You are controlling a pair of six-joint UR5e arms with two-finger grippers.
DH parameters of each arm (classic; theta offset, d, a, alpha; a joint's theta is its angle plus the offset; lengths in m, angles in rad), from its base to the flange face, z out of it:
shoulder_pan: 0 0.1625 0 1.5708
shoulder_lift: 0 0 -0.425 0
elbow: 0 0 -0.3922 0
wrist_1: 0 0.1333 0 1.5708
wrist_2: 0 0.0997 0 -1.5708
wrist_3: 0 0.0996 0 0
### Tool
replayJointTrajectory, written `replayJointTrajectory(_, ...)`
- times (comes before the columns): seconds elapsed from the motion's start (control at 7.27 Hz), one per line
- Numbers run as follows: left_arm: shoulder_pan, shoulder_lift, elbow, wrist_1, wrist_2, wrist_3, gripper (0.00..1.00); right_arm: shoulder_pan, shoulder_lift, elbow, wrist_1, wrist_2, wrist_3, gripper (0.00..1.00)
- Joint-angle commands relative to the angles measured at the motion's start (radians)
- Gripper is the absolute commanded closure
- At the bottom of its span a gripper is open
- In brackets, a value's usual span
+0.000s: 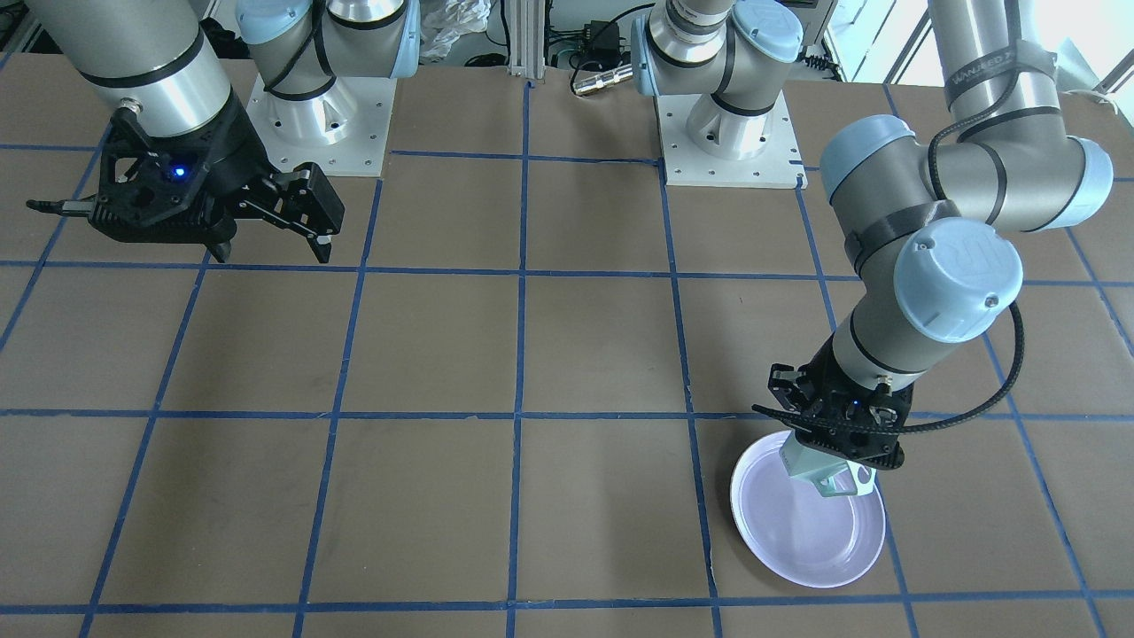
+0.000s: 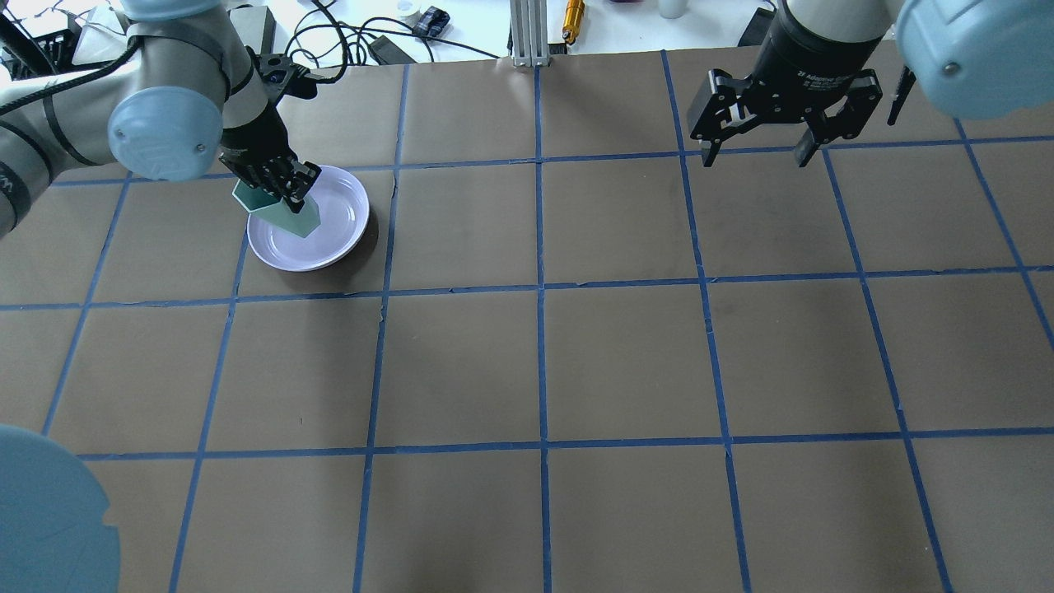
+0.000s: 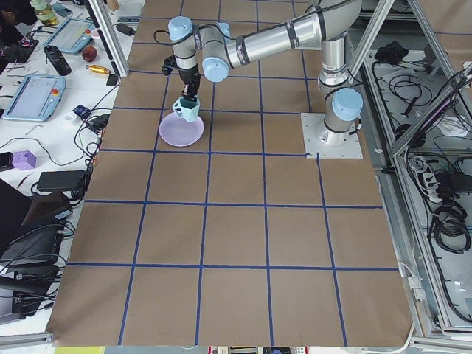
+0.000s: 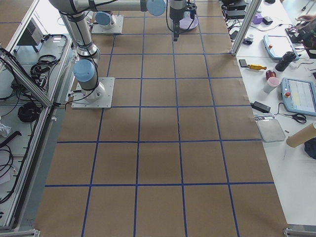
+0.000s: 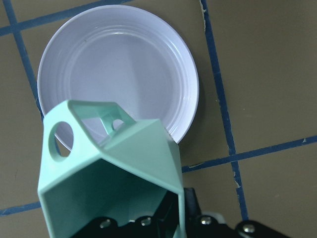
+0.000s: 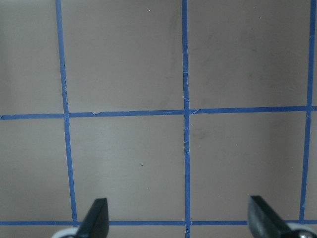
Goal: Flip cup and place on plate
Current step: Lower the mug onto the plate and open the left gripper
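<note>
overhead exterior shows the left gripper point(image 2: 284, 188) clamped on the cup point(image 2: 295, 217), which it holds tilted over the plate point(image 2: 350, 216), while the right gripper point(image 2: 756, 152) hangs well apart above the table point(image 2: 576, 346), jaws spread wide and holding nothing.

1. The bench point(image 2: 626, 362) is covered in flat brown sheeting, marked into large squares by blue tape lines point(image 2: 541, 288).
2. An aluminium post point(image 2: 527, 33) stands at the middle of the bench's far edge.
3. Beyond that edge, a white side table point(image 4: 291, 123) carries teach pendants point(image 4: 298, 96), a cardboard tube point(image 4: 302, 134) and loose leads.
4. On the near side, black cables point(image 4: 24, 111) lie coiled on grey floor behind slanted metal frame bars point(image 4: 24, 76).
5. Strong pale light point(image 1: 1081, 35) enters at one corner, perhaps from a window.
</note>
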Motion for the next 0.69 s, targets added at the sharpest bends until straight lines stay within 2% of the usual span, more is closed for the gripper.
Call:
replayJointTrajectory(0.0, -0.007, -0.031, 0.001, 0.028, 0.035, 0.066, 1.00, 0.000, 0.000, 0.000, 0.000, 0.000, 0.000, 0.00)
replayJointTrajectory(0.55, -0.009, -0.081, -0.005, 0.092, 0.036, 0.109, 1.00, 0.000, 0.000, 0.000, 0.000, 0.000, 0.000, 0.00)
